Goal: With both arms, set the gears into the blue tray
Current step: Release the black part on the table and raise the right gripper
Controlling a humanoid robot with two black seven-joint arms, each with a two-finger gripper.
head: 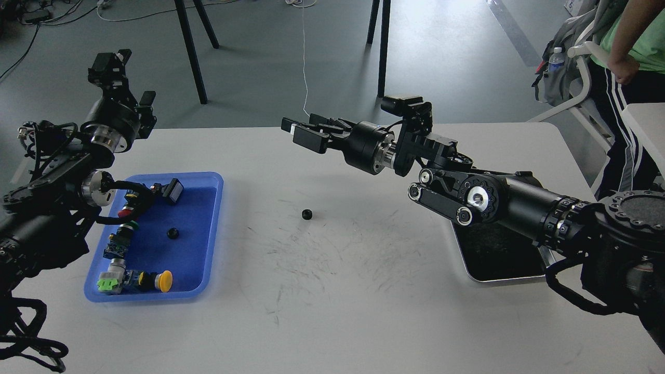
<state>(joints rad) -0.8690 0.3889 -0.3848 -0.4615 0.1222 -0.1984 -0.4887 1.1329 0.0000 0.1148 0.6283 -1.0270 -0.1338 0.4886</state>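
White table (363,311): gear (307,213) btwn blue tray (215,228), metal tray (499,278); tools open.

A person (631,78) at the upper right of the frame is cut off by the top and right edges, head and shoulders out of view. The metal tray (499,259) at right lies largely hidden beneath the right arm (493,197). The left arm (52,208) runs off the left edge and covers the blue tray's (208,234) upper left corner. The gear (307,213) at centre and the gear in the tray (172,233) are too small to show teeth. The left gripper (122,78), dark and small at upper left, has its fingers spread wide open.
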